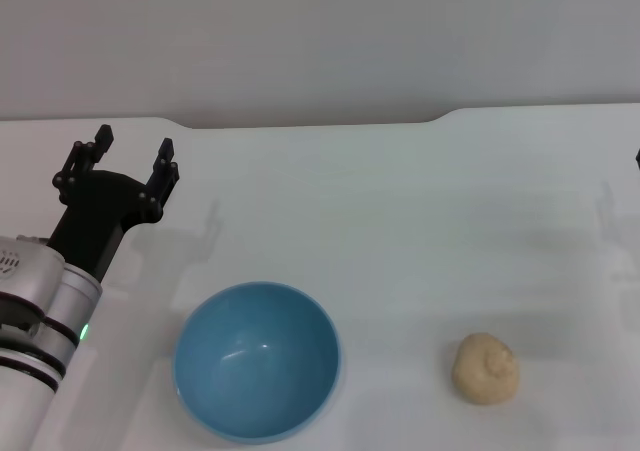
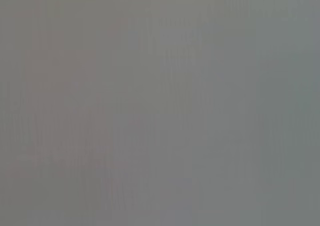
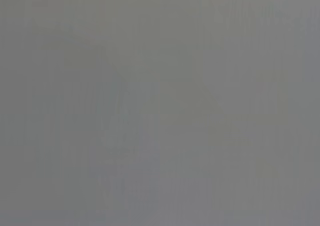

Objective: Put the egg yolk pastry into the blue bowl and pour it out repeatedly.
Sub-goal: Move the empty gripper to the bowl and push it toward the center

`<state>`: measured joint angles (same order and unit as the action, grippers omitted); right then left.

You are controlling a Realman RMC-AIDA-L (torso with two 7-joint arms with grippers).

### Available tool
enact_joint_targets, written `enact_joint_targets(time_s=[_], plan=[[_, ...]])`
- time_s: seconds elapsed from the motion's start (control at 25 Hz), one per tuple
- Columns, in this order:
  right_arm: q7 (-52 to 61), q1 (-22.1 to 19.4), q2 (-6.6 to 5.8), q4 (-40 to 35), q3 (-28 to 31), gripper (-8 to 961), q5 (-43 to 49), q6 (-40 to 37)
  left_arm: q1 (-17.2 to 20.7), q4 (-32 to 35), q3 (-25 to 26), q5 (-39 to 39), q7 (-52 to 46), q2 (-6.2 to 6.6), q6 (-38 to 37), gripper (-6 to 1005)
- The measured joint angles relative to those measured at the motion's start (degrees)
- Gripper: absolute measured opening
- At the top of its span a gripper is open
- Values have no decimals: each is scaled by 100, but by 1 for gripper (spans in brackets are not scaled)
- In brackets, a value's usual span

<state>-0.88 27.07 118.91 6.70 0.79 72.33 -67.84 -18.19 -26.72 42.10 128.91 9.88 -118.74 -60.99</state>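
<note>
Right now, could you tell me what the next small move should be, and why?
Probably bring the right arm, barely in view at the table's right edge, over the egg yolk pastry. The pastry sits on the table right of the empty blue bowl, nearer that arm, while the open left gripper hovers far left.

White table (image 1: 420,201) — blue bowl (image 1: 257,359), pastry (image 1: 486,369).

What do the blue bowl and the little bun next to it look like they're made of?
The blue bowl looks like glazed ceramic or glossy plastic: smooth, with small bright glints inside; which of the two can't be told. The bun looks like baked dough, or maybe a foam replica: matte, pale tan, with a slightly lumpy top.
</note>
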Motion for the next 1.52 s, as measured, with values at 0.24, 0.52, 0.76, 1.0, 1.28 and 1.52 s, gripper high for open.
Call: enact_joint_targets(time_s=[0.24,0.52,0.76,1.0,1.28,1.52], plan=[[0,0,0,15,0,467,0,0,-18,32,3,-6,-2,0,0,686],[0,0,3,16,0,467,3,-1,-38,47,4,-7,-33,0,0,726],[0,-4,8,16,0,468,7,-1,-78,24,51,-7,-459,25,125,875],[0,-26,9,-1,0,468,2,-1,-201,-608,270,53,-676,241,830,874],[0,-51,9,-12,0,468,0,-1,-217,-2564,1784,509,-528,702,4145,872],[0,-62,7,-28,0,467,0,-1,-140,-3917,3456,1663,-444,402,7089,872]])
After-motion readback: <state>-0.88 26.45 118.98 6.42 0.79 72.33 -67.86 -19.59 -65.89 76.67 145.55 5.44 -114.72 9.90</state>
